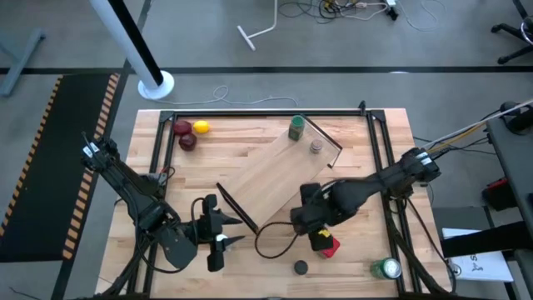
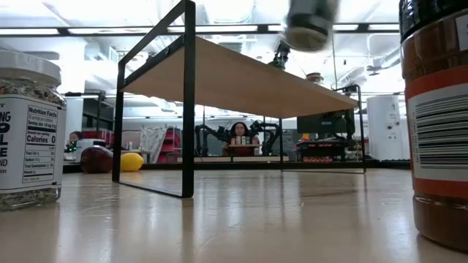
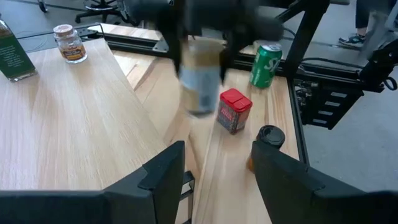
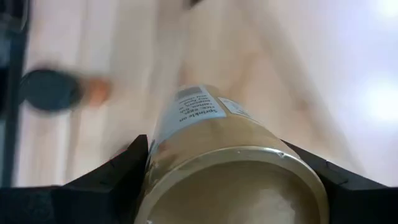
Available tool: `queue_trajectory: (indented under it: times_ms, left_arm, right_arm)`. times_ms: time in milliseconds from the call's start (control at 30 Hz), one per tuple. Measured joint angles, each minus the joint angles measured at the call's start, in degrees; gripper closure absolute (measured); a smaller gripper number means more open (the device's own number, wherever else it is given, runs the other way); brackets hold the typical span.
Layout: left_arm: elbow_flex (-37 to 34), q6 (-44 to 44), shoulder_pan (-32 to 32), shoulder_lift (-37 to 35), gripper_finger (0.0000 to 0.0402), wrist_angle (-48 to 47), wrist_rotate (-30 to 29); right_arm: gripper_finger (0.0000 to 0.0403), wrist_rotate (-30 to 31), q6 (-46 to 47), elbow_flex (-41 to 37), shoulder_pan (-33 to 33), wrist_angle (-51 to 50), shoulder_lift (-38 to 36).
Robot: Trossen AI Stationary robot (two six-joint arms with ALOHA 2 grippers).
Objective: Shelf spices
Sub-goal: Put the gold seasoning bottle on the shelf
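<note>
Right wrist view shows my right gripper closed around a tan cylinder, my two fingers pressed against its sides, so the jaws stand partly apart at the width of the container. From above, this gripper hangs over the near edge of the shelf, which lies slanted across the table. Just under and beside my right gripper sits the red box, and a little further toward the front edge stands the black-capped jar. The green-and-white can is off to the outer side of that gripper, near the table's corner. At the far end of the shelf from me stand the green-lidded jar and a small grey-capped jar, next to each other. My left gripper waits beside the shelf's near black bar, its fingers a modest way apart with nothing between them. Red and yellow fruit lie well away from both grippers, at the far left corner
</note>
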Motion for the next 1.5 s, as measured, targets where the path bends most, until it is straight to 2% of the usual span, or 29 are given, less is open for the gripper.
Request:
queue_trajectory:
  times_ms: [167, 300, 400, 533, 733, 967, 1300, 1500]
  left_arm:
    - [0.0, 0.0, 0.1, 0.0, 0.0228, 0.1, -0.1]
    - [0.0, 0.4, 0.2, 0.0, 0.0230, 0.4, -0.4]
    - [0.0, 0.4, 0.2, 0.0, 0.0229, 0.5, -0.4]
    - [0.0, 1.2, 0.3, 0.0, 0.0225, 0.5, -0.4]
    - [0.0, 2.0, 0.5, 0.0, 0.0230, 0.5, -0.5]
    - [0.0, 3.0, 1.0, 0.0, 0.0227, 0.4, -0.5]
    - [0.0, 3.8, 1.4, 0.0, 0.0223, 0.5, -0.5]
    - [0.0, 3.9, 1.4, 0.0, 0.0228, 0.4, -0.5]
  right_arm:
    - [0.0143, 10.6, -2.4, 9.4, -2.9, -4.4, -0.1]
    - [0.0143, 11.3, -2.8, 14.1, -8.9, -5.3, -0.1]
    - [0.0143, 10.1, -4.1, 15.6, -14.1, -5.4, -0.1]
    - [0.0143, 4.6, -7.2, 16.0, -20.4, -5.3, 0.2]
    - [0.0143, -0.7, -11.3, 16.3, -26.5, -5.5, 2.3]
    - [0.0143, -2.7, -13.8, 20.2, -29.1, -6.2, 6.6]
    - [0.0143, -4.0, -14.8, 32.5, -32.2, -14.0, 15.1]
    - [0.0143, -5.8, -14.8, 32.3, -34.5, -15.2, 15.9]
